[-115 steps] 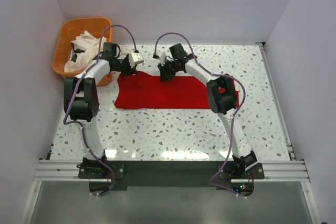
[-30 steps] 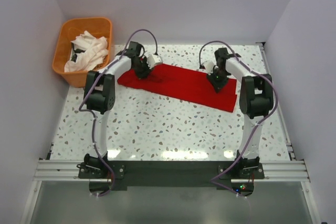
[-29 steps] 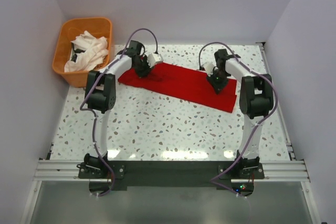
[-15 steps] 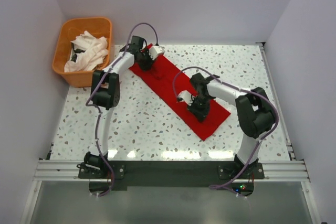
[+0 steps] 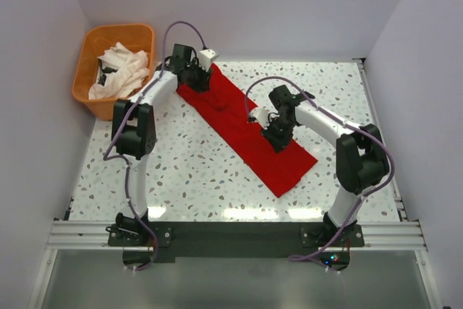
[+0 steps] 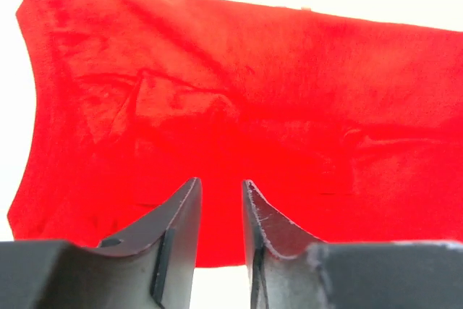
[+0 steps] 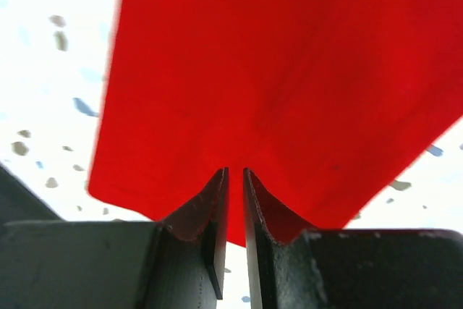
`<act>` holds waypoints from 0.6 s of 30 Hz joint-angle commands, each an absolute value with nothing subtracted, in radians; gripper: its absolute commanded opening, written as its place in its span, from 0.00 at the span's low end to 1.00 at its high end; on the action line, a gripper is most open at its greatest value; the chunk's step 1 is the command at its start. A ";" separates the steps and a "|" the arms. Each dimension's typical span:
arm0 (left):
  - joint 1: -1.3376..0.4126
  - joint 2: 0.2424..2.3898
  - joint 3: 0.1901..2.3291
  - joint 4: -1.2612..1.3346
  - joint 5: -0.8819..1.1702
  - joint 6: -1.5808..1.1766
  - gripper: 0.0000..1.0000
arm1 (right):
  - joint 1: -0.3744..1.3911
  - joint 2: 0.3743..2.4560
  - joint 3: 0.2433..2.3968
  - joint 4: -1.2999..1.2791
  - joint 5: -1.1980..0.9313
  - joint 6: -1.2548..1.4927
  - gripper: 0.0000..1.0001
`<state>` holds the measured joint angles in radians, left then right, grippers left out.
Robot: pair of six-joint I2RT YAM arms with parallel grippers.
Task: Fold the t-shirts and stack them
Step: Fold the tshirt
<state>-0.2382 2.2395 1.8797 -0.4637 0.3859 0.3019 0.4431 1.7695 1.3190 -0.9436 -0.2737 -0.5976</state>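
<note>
Folded red t-shirt (image 5: 230,117) lies diagonal, far-left to near-right; left end effector (image 5: 197,77), right end effector (image 5: 275,134) narrow, empty above it.

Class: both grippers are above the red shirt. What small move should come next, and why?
Probably ease both grippers down to press the red t-shirt flat: the left gripper hovers over its far end, the right gripper near its middle, and the strip runs diagonally across the table.

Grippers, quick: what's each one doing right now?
Left gripper: partly open above the red shirt.
Right gripper: slightly open above the red shirt too.
</note>
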 commanded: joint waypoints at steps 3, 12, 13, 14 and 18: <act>-0.238 2.184 1.842 -0.457 0.324 0.103 0.29 | 0.408 1.833 1.332 -0.885 -0.117 -0.630 0.15; -0.244 2.267 1.822 -0.475 0.265 0.008 0.25 | 0.408 1.873 1.243 -0.908 -0.109 -0.643 0.09; -0.245 2.276 1.825 -0.483 0.256 0.008 0.24 | 0.416 1.865 1.232 -0.914 -0.121 -0.640 0.08; -0.245 2.293 1.827 -0.486 0.256 0.008 0.24 | 0.437 1.861 1.220 -0.926 -0.147 -0.637 0.08; -0.255 2.325 1.838 -0.483 0.247 0.023 0.25 | 0.506 1.842 1.160 -0.946 -0.238 -0.591 0.08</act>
<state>-0.2417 2.2990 1.8069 -0.4740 0.2749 0.0360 0.4465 1.8648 1.2057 -0.9119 -0.1345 -0.6258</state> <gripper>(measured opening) 0.246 0.082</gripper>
